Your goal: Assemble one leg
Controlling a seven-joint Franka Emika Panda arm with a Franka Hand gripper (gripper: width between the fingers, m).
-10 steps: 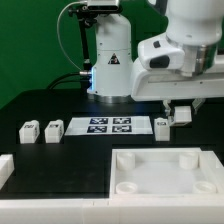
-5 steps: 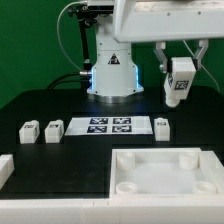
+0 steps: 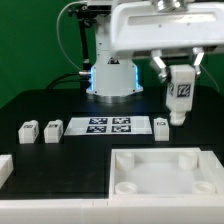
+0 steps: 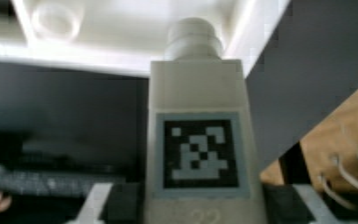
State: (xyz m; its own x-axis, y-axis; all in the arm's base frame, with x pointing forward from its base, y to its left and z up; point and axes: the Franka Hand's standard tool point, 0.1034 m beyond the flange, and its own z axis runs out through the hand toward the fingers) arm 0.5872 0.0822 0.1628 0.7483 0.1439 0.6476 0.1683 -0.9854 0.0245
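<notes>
Surface: a black table top (image 3: 60, 105) under a green backdrop.
Near edge: a large white tray-like part (image 3: 165, 152) with raised walls lies closest to the exterior camera. A smaller white part (image 3: 4, 168) is cut off at the exterior view's left.
Middle row: the marker board (image 3: 108, 126) lies flat. Two small white blocks (image 3: 28, 130) sit well to its left in the exterior view, and a single block (image 3: 161, 126) sits just beside its right end.
Leg: the leg (image 3: 181, 95) hangs clear of the table, above the single block and slightly to its right. It is roughly upright, marker face towards the exterior camera and narrower end down. In the wrist view the leg (image 4: 197, 120) fills the centre.
Gripper: the gripper (image 3: 180, 72) is clamped on the leg's upper part, one finger on each side.
Change: one second ago the gripper was down at table level. Half a second ago the leg was slightly higher and more tilted.
Far: the arm's white base (image 3: 112, 62) stands behind the marker board.
</notes>
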